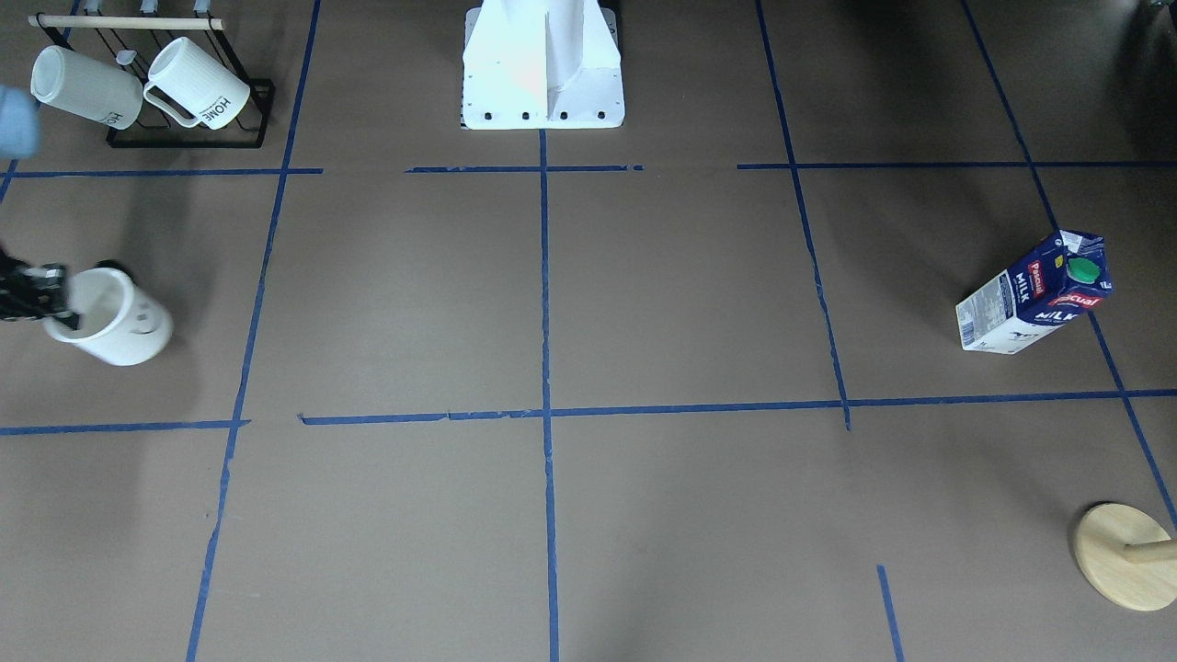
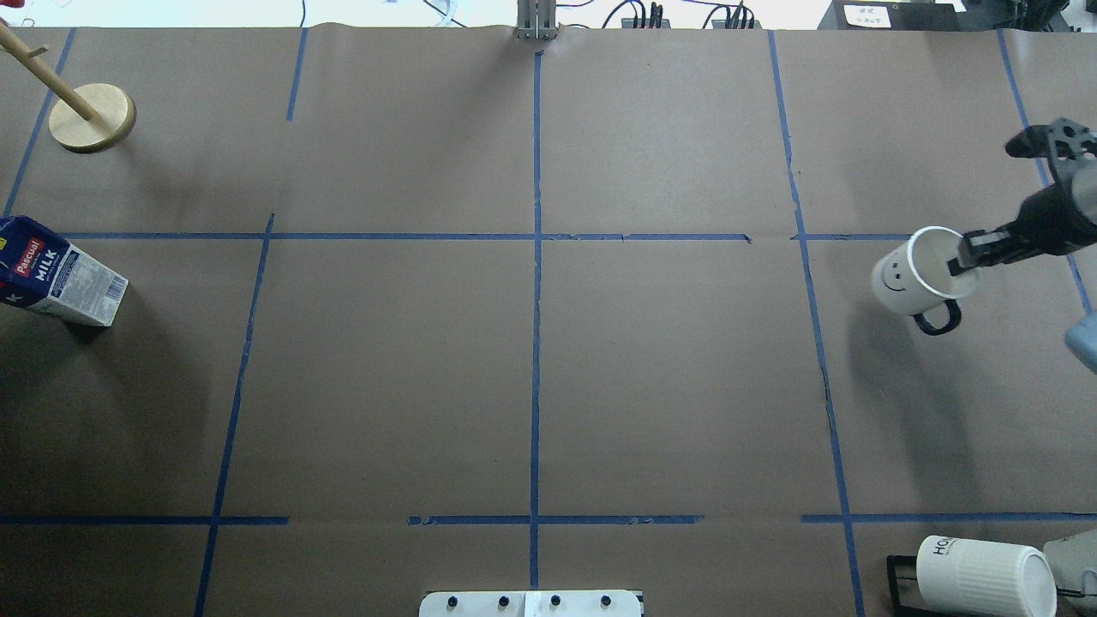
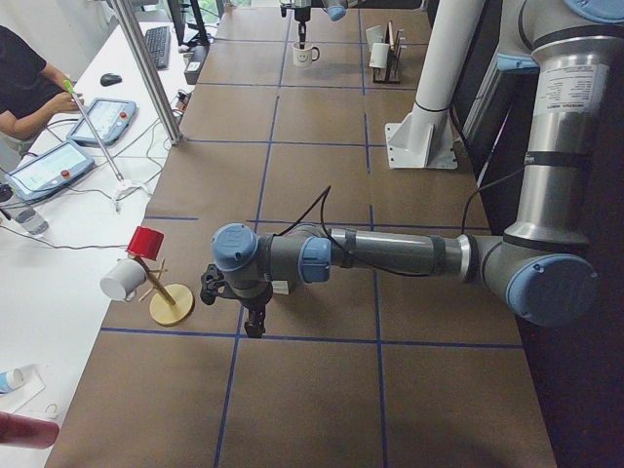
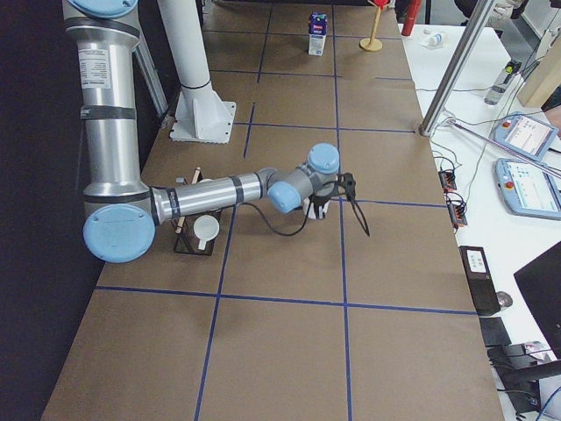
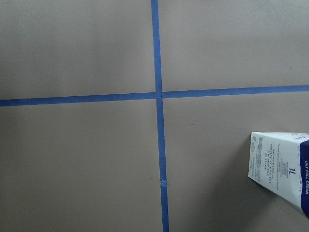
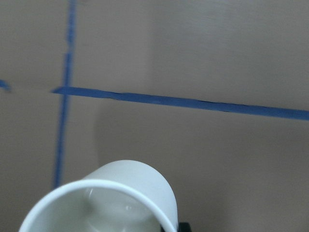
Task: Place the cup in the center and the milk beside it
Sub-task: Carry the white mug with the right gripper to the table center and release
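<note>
The cup [image 2: 900, 278], white with a black smiley face and a black handle, is at the table's far right; it also shows in the front view [image 1: 119, 322] and close up in the right wrist view [image 6: 111, 203]. My right gripper [image 2: 964, 257] is shut on the cup's rim, one finger inside it. I cannot tell whether the cup touches the table. The milk [image 2: 51, 270] stands at the far left, also in the front view [image 1: 1034, 294] and the left wrist view [image 5: 280, 169]. The center [image 2: 536, 236] is bare. My left gripper [image 3: 252, 307] hovers near the milk; I cannot tell whether it is open.
A black rack with two ribbed "HOME" mugs [image 1: 147, 92] stands near the robot on its right side. A wooden stand [image 2: 92, 117] is at the far left corner. The white robot base [image 1: 542, 74] sits at the near middle edge. An operator [image 3: 24, 88] sits beside the table.
</note>
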`<state>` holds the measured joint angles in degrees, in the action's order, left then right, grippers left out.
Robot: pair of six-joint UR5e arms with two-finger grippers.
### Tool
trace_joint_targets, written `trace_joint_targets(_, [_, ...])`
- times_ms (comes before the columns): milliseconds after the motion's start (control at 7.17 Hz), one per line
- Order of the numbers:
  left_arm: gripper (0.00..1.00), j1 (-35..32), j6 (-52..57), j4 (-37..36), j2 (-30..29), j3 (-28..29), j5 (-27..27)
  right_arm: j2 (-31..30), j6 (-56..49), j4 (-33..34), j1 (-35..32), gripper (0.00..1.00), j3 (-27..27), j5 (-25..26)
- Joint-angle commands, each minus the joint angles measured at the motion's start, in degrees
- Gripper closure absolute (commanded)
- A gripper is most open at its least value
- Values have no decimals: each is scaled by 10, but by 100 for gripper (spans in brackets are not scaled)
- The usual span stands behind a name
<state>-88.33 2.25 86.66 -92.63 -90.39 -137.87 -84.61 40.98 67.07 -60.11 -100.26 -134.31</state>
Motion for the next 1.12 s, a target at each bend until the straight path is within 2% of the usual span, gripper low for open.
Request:
trace_joint_targets(0, [0,0,0,0,0,0,0,195,234,74,164,100,-30,67])
trace_joint_targets(140, [0,0,0,2,0,0,0,281,283,107,208,100,18,128])
trace_joint_targets(279, [0,0,-1,11,0,0,0,346,322,112,216,100,89,132])
trace_joint_targets(419, [0,0,-2,11,0,-2,0,366,333,109,221,100,134,135])
trace_joint_targets(698, [0,0,-5,11,0,-6,0,385,329,105,229,100,190,157])
trace_joint_targets(977, [0,0,-5,11,0,-8,0,387,329,105,237,96,195,160])
